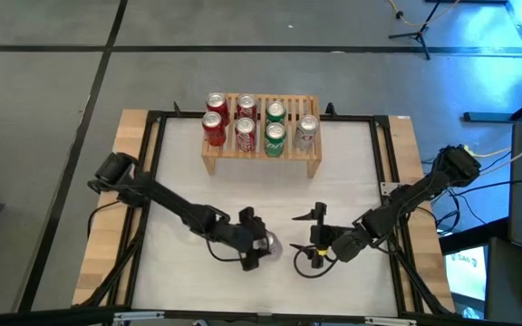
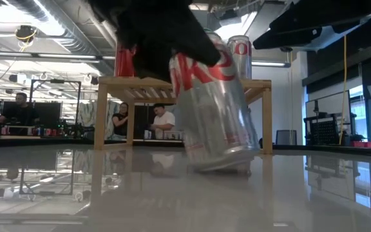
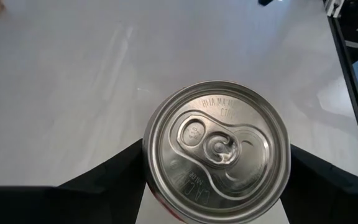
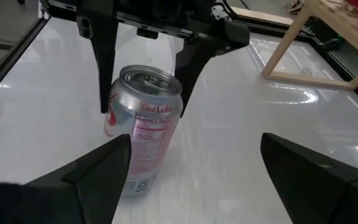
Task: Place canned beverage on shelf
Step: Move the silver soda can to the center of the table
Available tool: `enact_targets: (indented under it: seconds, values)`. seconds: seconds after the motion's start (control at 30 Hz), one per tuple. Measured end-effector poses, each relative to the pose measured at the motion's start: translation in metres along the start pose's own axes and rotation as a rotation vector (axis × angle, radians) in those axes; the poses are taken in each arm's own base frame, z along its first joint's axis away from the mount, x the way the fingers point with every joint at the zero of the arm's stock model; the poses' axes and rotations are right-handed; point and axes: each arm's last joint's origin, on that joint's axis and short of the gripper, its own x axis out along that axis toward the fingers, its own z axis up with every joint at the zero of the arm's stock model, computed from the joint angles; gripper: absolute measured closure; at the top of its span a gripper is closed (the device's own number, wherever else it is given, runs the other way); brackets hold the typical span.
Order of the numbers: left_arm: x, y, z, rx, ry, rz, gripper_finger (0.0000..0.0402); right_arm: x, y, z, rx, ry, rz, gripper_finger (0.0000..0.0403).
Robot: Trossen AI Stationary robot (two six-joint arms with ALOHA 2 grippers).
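From above, we see the shelf (image 1: 261, 136) at the middle of the table's (image 1: 179, 181) far edge, with seven cans (image 1: 259, 123) on its slatted top. Near the front edge, about midway along it, the left gripper (image 1: 259, 244) stands around a silver can (image 1: 268, 244). The right gripper (image 1: 314, 237) waits just beside it, toward the right edge, its fingers spread with nothing between them.

From table height, we see the silver can (image 2: 218, 109) tilted, its base touching the table while the top leans away, and the dark left gripper (image 2: 156, 35) covers its upper part. The shelf (image 2: 185, 84) stands behind, with people seated (image 2: 164, 119) in the room beyond.

In the left wrist view we look down on the can's lid (image 3: 215, 150), unopened, with a dark finger (image 3: 114, 168) on each side of it; the fingers flank the can closely, and we take them to be pinching it.

From the right wrist we see the can (image 4: 143, 127) between the left gripper's (image 4: 143, 74) two fingers, and the right gripper's own fingers (image 4: 101, 168) set wide apart. A shelf leg (image 4: 291, 43) shows behind.
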Motion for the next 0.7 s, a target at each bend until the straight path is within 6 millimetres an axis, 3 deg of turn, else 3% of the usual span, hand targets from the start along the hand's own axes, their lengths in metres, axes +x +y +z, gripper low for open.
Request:
enact_targets:
  seconds: [0.7]
  values:
    - [0.0029, 0.0002, 0.0018, 0.048, 0.060, -0.039, 0.0124, -0.0003, 0.0007, -0.0002, 0.004, 0.002, 0.011, 0.0050]
